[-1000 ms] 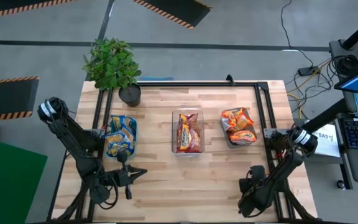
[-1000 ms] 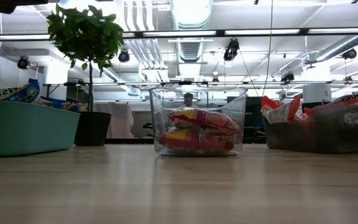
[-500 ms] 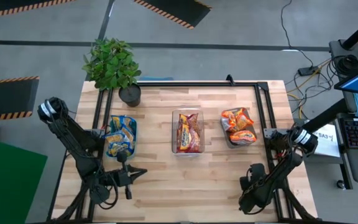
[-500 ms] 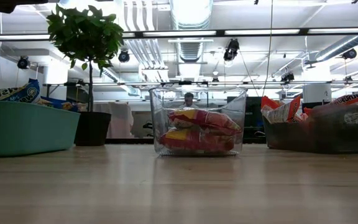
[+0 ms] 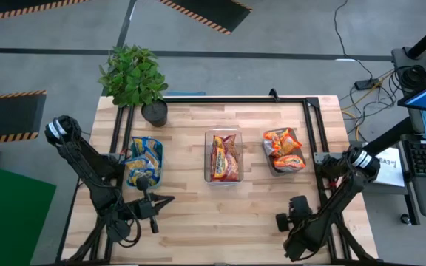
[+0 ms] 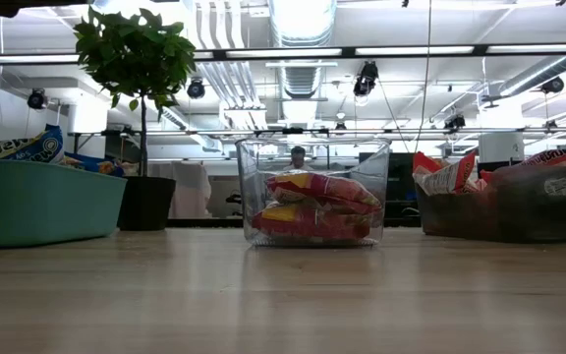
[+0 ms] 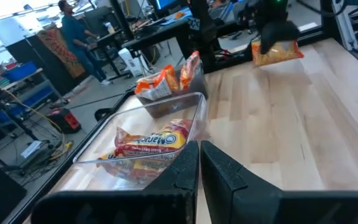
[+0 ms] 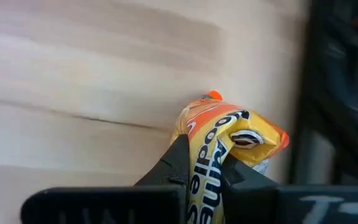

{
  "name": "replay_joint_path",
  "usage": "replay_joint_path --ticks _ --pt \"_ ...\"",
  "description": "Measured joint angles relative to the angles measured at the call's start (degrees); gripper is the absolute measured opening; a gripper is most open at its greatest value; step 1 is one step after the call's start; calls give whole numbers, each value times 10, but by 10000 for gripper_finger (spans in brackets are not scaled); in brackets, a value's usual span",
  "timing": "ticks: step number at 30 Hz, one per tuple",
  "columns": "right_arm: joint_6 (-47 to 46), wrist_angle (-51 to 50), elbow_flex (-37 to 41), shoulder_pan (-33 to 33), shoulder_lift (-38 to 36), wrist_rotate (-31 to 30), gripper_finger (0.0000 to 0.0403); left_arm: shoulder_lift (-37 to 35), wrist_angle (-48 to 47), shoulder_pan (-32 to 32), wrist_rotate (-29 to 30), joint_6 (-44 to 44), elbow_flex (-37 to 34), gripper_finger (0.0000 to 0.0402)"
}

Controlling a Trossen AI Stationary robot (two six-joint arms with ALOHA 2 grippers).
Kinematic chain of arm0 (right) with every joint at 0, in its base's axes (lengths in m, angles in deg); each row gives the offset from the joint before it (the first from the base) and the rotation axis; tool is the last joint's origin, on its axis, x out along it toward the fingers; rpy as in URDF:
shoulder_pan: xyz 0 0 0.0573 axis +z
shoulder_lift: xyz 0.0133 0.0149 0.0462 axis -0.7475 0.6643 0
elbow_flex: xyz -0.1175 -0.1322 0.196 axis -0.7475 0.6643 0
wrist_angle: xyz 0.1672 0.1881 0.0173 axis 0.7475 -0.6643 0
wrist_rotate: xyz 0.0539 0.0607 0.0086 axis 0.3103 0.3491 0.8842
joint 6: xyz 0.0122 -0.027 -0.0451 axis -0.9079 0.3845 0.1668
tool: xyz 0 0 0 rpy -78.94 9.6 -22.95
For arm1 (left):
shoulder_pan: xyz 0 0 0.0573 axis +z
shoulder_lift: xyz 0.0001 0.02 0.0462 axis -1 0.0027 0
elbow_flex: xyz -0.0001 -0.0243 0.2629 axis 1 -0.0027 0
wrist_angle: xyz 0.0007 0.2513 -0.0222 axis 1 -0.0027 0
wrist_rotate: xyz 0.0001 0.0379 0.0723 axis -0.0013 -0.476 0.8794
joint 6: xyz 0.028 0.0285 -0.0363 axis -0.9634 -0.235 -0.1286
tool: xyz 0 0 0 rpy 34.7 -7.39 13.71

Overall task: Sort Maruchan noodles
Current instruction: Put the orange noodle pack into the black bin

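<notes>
Since the earlier high view, right gripper (image 5: pixel 282 221) is sitting further toward table centre along the near edge, its arm swung inward; left arm looks only slightly shifted.

Right gripper is clamping an orange-edged noodle packet (image 8: pixel 225 152). Right wrist view is showing the crinkled yellow wrapper pinched between the two dark fingers (image 8: pixel 174 163), the bare wooden table (image 8: pixel 73 81) behind it. Left wrist view is catching the same packet (image 7: pixel 276 50) hanging under the far gripper, above the boards.

Left gripper (image 5: pixel 167 200) is resting at the near left, just in front of the teal bin (image 5: pixel 143 162), jaws pressed together and holding nothing; its fingers (image 7: pixel 182 171) are meeting in the left wrist view.

Three bins are sitting in a row across mid-table:
- teal bin, left, carrying the blue-edged packets (image 5: pixel 148 154)
- clear bin (image 5: pixel 222 156), centre, carrying the maroon-pink packets (image 6: pixel 312 202)
- grey bin (image 5: pixel 285 152), right, carrying the orange-red packets (image 5: pixel 281 142)

Potted plant (image 5: pixel 134 77) is standing at the far left corner, just behind the teal bin. Low view is showing neither gripper.
</notes>
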Motion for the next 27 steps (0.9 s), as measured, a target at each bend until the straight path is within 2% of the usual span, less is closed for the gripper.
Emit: replay_joint_path --ticks 5,9,15,20,23,27 --pt "63 -1 -47 -33 -20 -201 10 0 0 0 2 -1 0 0" --pt "173 -3 -76 -92 -40 -297 10 0 1 0 2 -1 0 0" --pt "393 -10 -86 -214 -86 -357 9 0 3 0 2 -1 0 0" --pt "631 -19 -54 -327 -140 -352 9 0 3 0 2 -1 0 0" --pt "690 -17 -22 -390 -191 -351 9 0 3 0 2 -1 0 0" --pt "715 19 42 -449 -265 -352 9 0 3 0 2 -1 0 0"
